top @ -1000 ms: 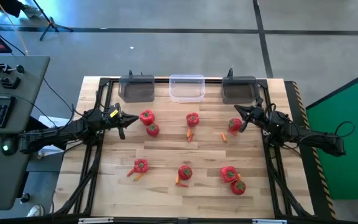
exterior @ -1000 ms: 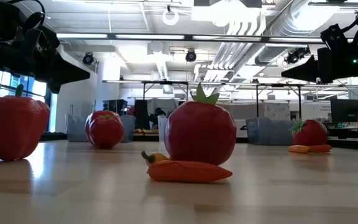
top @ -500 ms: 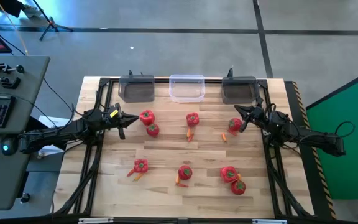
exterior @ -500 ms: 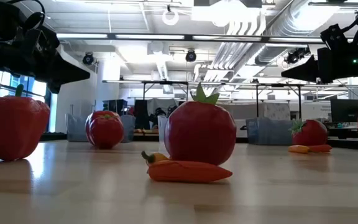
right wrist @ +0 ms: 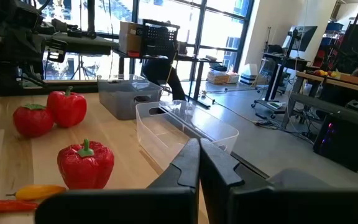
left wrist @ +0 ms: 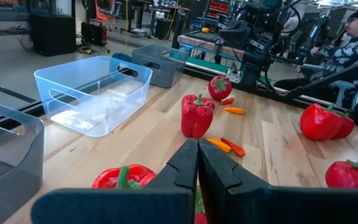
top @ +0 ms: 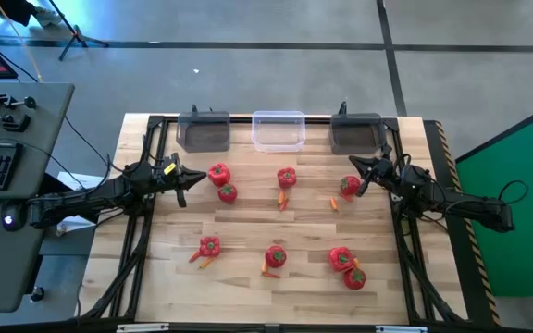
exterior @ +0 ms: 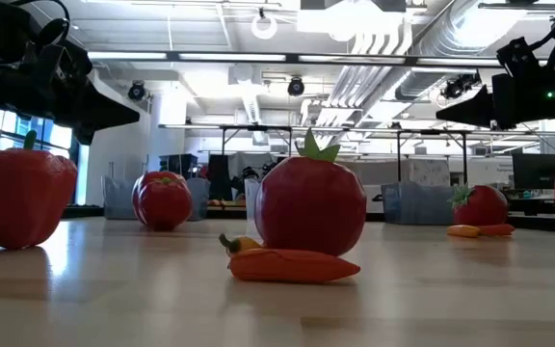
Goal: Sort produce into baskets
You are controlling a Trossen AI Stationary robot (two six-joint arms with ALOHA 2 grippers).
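Red peppers and tomatoes [top: 286, 177] lie scattered mid-table, none yet in the three plastic baskets [top: 278, 130] along the far edge. The left gripper [top: 182, 178] and right gripper [top: 356, 175] hover pressed together; each should spread wide before descending squarely over its nearest fruit.

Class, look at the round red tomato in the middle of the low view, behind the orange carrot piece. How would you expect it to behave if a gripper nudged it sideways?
The tomato looks round, resting on a narrow base, so it would probably roll rather than slide. Its glossy skin may slip between fingers. The carrot piece lying before it might block a forward roll.
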